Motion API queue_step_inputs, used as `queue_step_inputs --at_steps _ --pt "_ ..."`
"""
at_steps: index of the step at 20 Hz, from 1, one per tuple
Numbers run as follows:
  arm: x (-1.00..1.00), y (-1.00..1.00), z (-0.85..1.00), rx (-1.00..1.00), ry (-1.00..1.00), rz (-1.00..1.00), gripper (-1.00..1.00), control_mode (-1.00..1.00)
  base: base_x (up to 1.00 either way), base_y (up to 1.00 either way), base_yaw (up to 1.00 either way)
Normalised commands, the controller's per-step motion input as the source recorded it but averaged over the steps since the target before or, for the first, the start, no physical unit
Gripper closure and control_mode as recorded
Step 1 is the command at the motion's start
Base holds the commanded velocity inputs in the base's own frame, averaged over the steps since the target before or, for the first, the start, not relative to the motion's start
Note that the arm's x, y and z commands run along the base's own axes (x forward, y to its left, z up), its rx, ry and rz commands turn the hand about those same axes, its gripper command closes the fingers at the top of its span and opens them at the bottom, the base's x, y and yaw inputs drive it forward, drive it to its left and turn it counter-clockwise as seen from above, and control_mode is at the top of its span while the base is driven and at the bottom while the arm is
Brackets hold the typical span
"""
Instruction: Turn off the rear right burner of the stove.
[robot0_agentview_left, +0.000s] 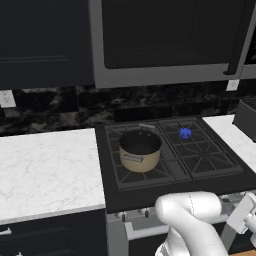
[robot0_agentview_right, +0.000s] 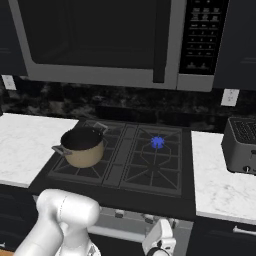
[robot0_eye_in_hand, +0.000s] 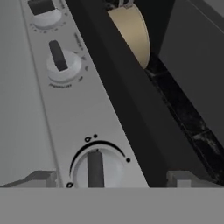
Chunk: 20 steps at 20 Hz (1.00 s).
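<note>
Now the pincer (robot0_eye_in_hand: 111, 178), fingers apart, brackets a knob (robot0_eye_in_hand: 95, 168) on the stove (robot0_agentview_left: 150, 197) front (rear right burner (robot0_agentview_left: 185, 133) burning blue), so closing and twisting probably comes next.

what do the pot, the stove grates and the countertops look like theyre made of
Pot: looks like enamelled or painted metal, matte tan outside, dark inside, with grey metal handles. Grates: probably cast iron, matte black, thick bars. Countertops: white marble or a look-alike, with faint grey veining and a smooth finish.
</note>
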Motion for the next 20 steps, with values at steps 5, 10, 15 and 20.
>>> queue_step_inputs --at_steps 5,10,15,20 --pt "-0.02 0.15 -0.49 -0.18 -0.12 0.00 -1.00 -1.00 0.00 0.00 0.00" --pt "0.04 0.01 -0.07 -0.03 -0.04 0.00 -1.00 -1.00 0.00 0.00 0.00" --pt "0.06 0.00 -0.64 0.00 0.00 0.00 -1.00 -1.00 0.00 0.00 0.00" --pt "-0.03 0.00 -0.55 -0.05 -0.09 0.00 -1.00 -1.00 0.00 0.00 0.00"
